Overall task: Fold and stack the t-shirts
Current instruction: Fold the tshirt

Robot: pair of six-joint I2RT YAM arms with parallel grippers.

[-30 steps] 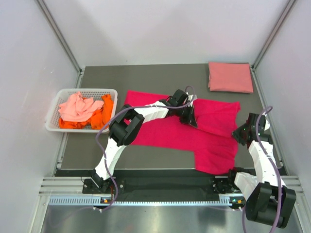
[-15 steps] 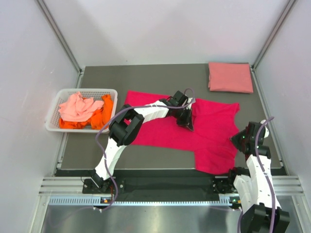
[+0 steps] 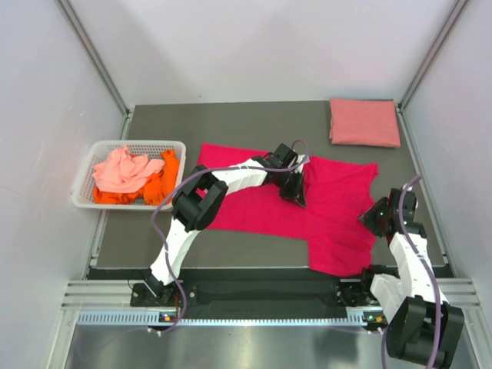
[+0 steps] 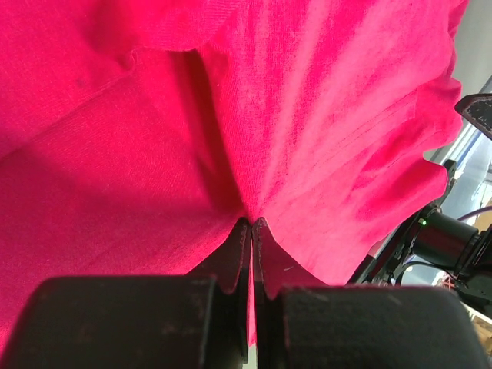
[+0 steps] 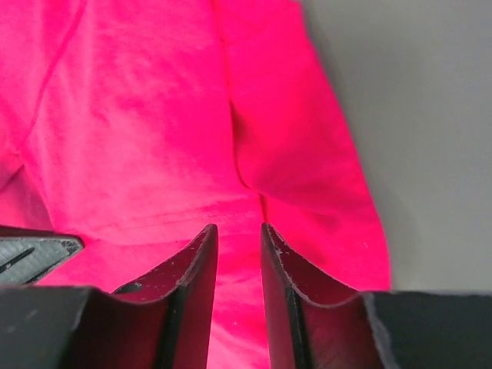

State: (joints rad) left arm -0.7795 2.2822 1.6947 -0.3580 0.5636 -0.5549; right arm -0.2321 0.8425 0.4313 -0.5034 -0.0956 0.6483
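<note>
Magenta-red t-shirt [image 3: 338,223]: soft matt cloth; a fine knit grain and stitched hems show close up. Salmon pink t-shirt [image 3: 364,122], pale coral t-shirt [image 3: 121,171] and orange t-shirt [image 3: 165,183]: the same matt cloth, the first smooth, the other two creased. Basket [image 3: 138,144]: white slotted plastic, slightly glossy. Table [image 3: 231,127]: dark grey, smooth, matt. Left arm shells [image 3: 238,175]: white glossy plastic, with black joints. Fingers [image 5: 194,269] of the right gripper [image 5: 238,227]: black, matt, edges a little rough. Rail [image 3: 100,292] at the near edge: bare brushed metal.
</note>
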